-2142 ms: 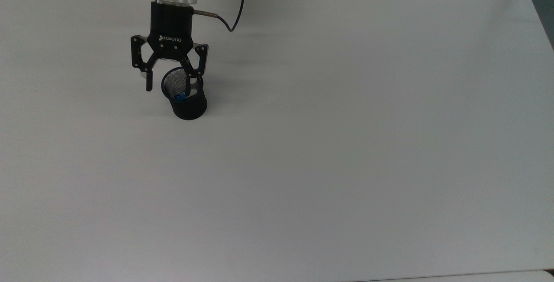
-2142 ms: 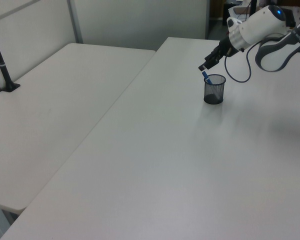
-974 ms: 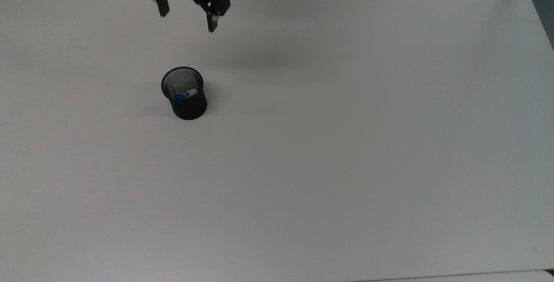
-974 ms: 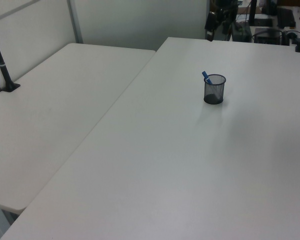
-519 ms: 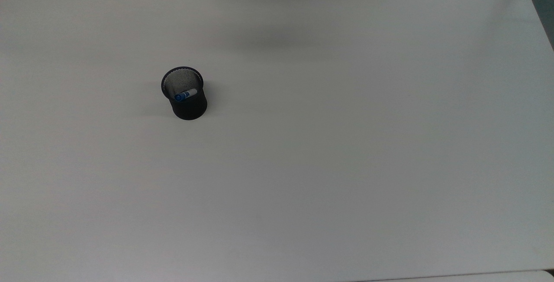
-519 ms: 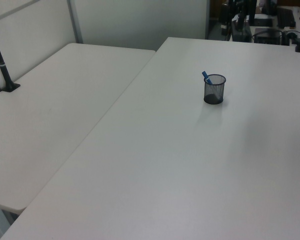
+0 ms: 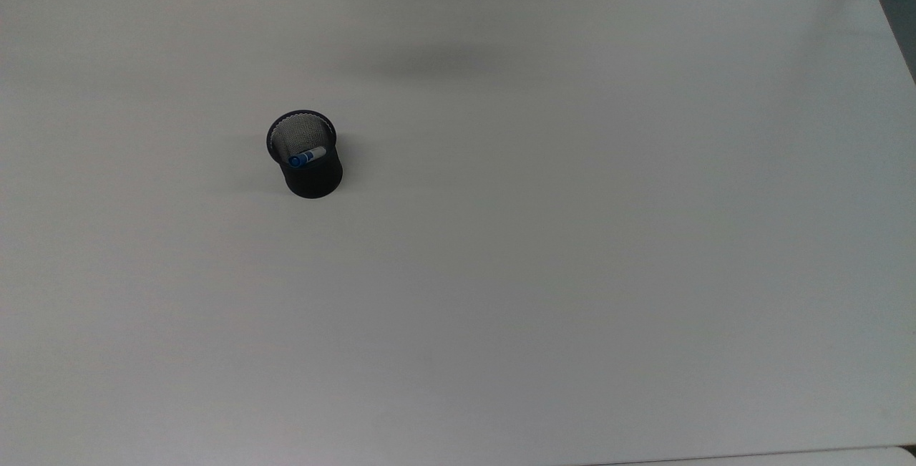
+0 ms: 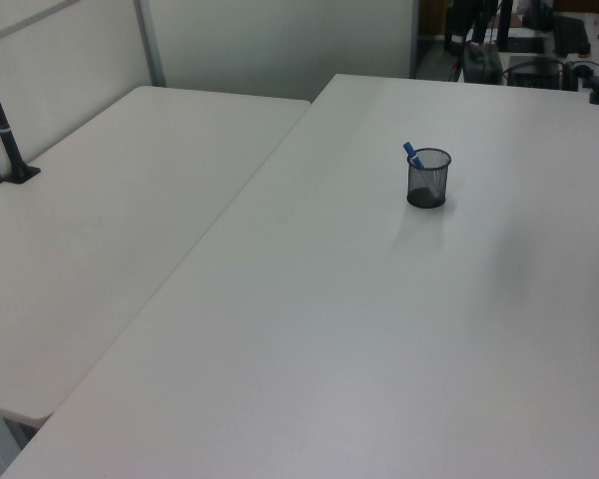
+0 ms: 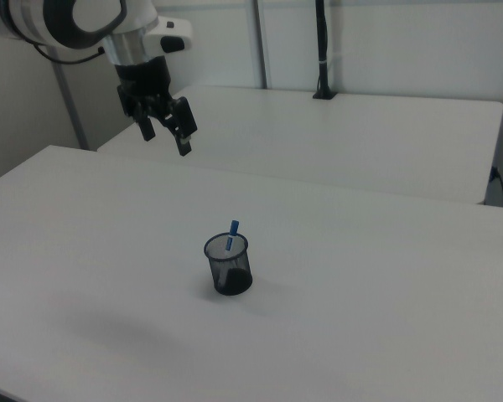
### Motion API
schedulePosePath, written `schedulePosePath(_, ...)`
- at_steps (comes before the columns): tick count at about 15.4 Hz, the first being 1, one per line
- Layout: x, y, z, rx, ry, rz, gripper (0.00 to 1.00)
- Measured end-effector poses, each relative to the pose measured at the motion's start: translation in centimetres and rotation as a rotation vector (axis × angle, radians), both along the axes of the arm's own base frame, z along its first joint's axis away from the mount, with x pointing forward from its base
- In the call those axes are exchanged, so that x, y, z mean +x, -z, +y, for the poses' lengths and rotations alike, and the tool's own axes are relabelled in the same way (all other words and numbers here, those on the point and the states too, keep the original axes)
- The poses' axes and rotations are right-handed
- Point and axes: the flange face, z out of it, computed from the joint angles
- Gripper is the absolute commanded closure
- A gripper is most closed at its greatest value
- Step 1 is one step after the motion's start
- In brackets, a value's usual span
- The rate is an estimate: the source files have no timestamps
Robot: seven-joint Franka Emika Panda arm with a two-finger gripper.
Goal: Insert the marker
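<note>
- I see the marker (image 9: 231, 234) leaning in the mesh cup (image 9: 228, 265), blue cap up.
- My gripper (image 9: 165, 127) hangs well clear — jaws spread, empty.
- I judge it light, stiff, slick; grip the barrel mid-length.

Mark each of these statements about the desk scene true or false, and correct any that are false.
1. The marker stands inside the mesh cup. True.
2. The marker lies flat on the table. False: it leans in the cup, blue end sticking above the rim.
3. The gripper is holding the marker. False: it hangs empty, jaws open, up and away from the cup.
4. The cup stands upright. True.
5. The cup is tipped on its side. False: it rests on its base.
</note>
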Motion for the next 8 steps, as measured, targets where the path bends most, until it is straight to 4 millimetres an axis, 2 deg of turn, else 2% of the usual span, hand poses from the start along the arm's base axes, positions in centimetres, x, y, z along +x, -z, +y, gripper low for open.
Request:
schedulePosePath(3, 0.26, -1.41, -1.0, -0.003, 0.017, -0.031, 0.0)
schedulePosePath(8, 0.74, -1.5, -1.02, -0.002, 0.028, -0.035, 0.0)
